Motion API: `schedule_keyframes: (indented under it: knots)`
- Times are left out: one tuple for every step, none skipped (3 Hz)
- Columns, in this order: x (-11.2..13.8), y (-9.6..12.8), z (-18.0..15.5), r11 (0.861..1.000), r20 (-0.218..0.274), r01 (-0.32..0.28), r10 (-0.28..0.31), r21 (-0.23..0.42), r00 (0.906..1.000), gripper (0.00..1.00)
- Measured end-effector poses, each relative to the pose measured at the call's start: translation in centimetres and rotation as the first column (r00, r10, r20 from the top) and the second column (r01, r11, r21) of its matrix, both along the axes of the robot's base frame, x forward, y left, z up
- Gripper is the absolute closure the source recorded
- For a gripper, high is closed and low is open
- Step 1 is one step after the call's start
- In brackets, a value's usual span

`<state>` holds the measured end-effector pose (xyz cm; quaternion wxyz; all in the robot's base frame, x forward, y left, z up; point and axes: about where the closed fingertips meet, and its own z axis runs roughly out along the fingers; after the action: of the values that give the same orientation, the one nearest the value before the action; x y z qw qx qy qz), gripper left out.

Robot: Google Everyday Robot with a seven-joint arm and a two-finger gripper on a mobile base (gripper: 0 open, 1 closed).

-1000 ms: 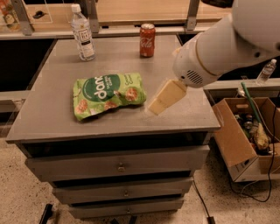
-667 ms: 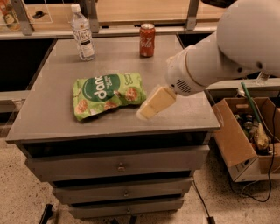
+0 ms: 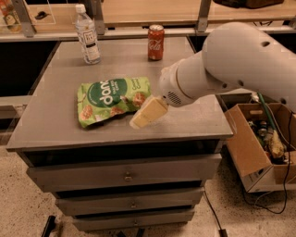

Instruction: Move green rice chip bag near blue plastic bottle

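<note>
The green rice chip bag (image 3: 112,99) lies flat on the grey cabinet top (image 3: 60,125), left of centre, with its dark-green circle and white lettering facing up. The blue plastic bottle (image 3: 87,35), clear with a white cap and white label, stands upright at the back left of the top. My gripper (image 3: 144,115) shows as cream-coloured fingers at the end of the white arm (image 3: 231,65), right at the bag's lower right edge and low over the top.
A red cola can (image 3: 156,42) stands at the back centre, right of the bottle. The cabinet has drawers (image 3: 125,176) below. An open cardboard box (image 3: 259,143) with tools sits on the floor to the right. A wooden shelf (image 3: 152,14) runs behind.
My gripper has moved left and slightly down, from beside the bag to its lower right edge. The bag, bottle and can have not moved.
</note>
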<state>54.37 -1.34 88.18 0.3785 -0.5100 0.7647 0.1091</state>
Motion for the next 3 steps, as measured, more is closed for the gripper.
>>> schedule_keyframes:
  knots:
    - [1.4,1.5,-1.2,0.999,0.0,-0.033,0.033,0.002,0.9994,0.0]
    - [2.9,2.8,-2.1,0.998,-0.003,-0.069,0.069,-0.003,0.9976,0.0]
    - [3.4,3.9,-3.0,0.996,-0.013,-0.094,0.094,-0.006,0.9955,0.0]
